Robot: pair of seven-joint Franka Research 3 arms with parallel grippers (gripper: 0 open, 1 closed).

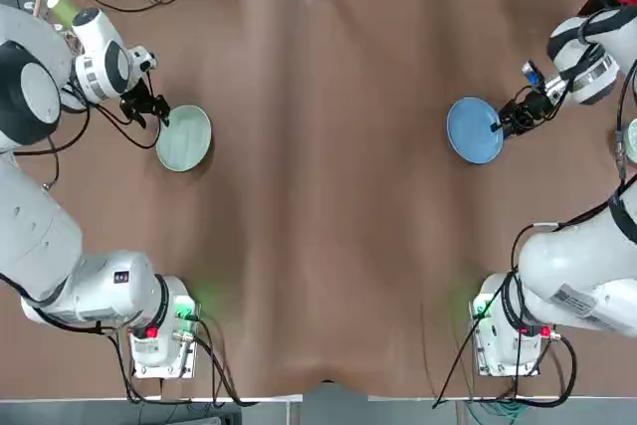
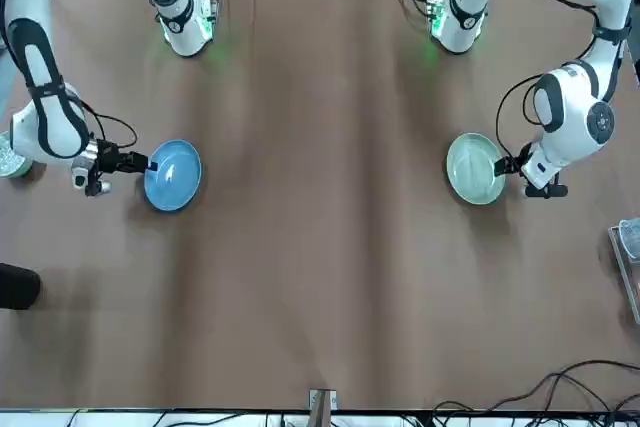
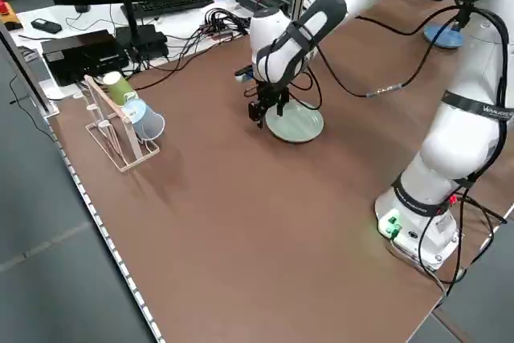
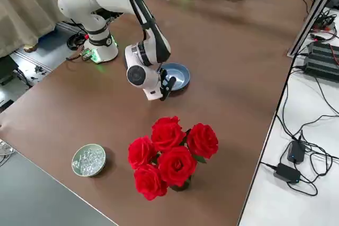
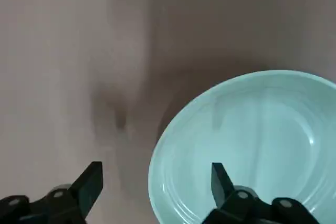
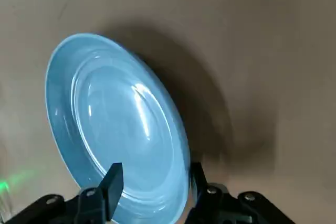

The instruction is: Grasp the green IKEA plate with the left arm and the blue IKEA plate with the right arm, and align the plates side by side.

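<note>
- The green plate [image 1: 184, 137] lies flat on the brown worktop [image 1: 328, 226], toward the robot's left side.
- The left claw [image 5: 153, 182] stands wide over the plate's outer rim, one finger inside the plate, one outside; it grips nothing.
- The blue plate [image 1: 474, 129] sits well apart, on the right side.
- The right claw [image 6: 152, 182] straddles its tilted rim at medium width; whether it pinches, I cannot tell.
</note>
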